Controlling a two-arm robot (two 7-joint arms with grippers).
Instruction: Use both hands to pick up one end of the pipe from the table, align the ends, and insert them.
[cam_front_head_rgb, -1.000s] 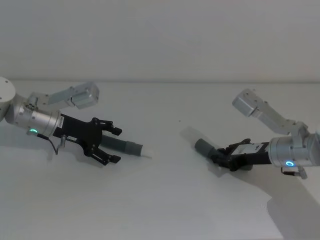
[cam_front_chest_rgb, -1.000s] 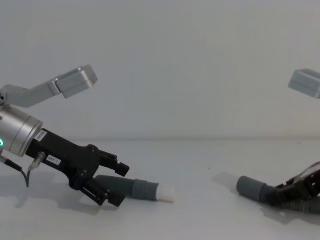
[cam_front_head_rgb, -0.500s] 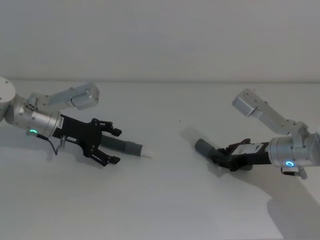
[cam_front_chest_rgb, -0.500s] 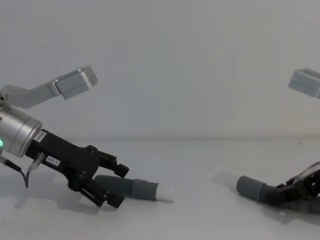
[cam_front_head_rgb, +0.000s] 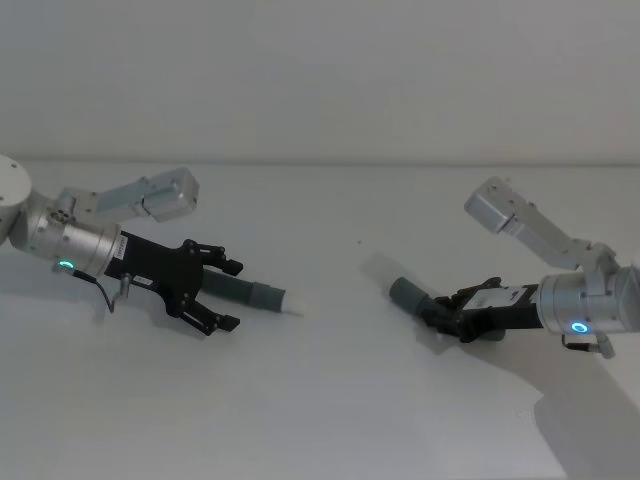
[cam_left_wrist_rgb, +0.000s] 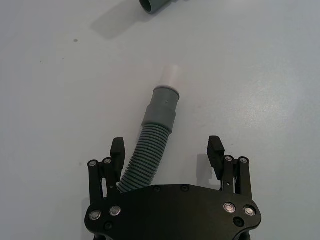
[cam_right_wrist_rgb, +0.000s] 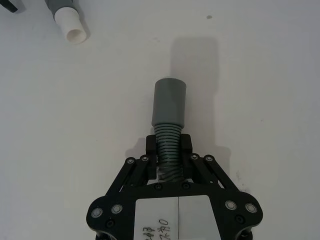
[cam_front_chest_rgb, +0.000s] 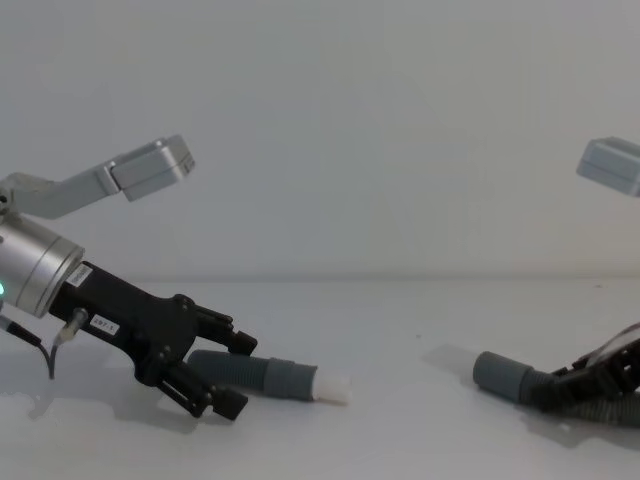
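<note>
White table (cam_front_head_rgb: 320, 400), bare pale wall (cam_front_head_rgb: 320, 70) behind, and the pipe's 2 ends sit well apart: white-tipped sleeve (cam_front_head_rgb: 272, 297) left, plain cuff (cam_front_head_rgb: 404, 292) right. The left gripper (cam_left_wrist_rgb: 166, 147) gapes wide around the pipe (cam_left_wrist_rgb: 147, 160), which its wrist view shows running right beside 1 finger. The right gripper (cam_right_wrist_rgb: 169, 144) is clamped on the corrugations just behind the cuff.

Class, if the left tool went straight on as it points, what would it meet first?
Probably the table: the open left tool tilts downward, its lower fingertip close to the surface. The pipe lies between its fingers, so the stepped sleeve would pass between them; depth is unclear.
</note>
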